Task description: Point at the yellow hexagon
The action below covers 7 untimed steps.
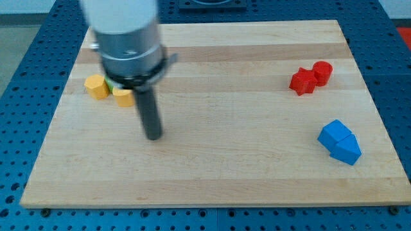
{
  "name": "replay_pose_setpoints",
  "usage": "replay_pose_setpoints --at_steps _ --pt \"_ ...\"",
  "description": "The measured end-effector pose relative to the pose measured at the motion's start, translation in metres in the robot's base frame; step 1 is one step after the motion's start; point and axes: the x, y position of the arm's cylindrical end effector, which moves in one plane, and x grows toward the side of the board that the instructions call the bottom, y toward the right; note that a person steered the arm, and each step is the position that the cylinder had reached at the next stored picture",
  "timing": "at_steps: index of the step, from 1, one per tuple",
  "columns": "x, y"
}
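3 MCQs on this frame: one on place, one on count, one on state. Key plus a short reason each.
1. Where is my tip relative to the yellow hexagon?
A. touching it
B. to the view's lower right, apart
C. above it

2. How many red blocks show?
A. one
B. two
C. four

3. How do the blue blocks lie?
A. touching each other
B. far apart
C. stacked on red

Key: B, bare board shows between tip and hexagon; B, two red blocks lie together at the view's right; A, the two blue blocks show no gap.

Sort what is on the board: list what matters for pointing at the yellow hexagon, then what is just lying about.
For the job:
yellow hexagon
my tip, to its lower right, apart

Lying about:
second yellow block, partly hidden
two red blocks
two blue blocks
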Motion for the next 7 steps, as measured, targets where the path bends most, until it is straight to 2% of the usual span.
replay_pose_setpoints --at_steps 2,3,4,6,7 --pt "-0.01 -0.128" --pt "-0.042 -0.17" --pt "-0.057 -0.175" --pt "-0.131 -0.175" --pt "-0.146 -0.175"
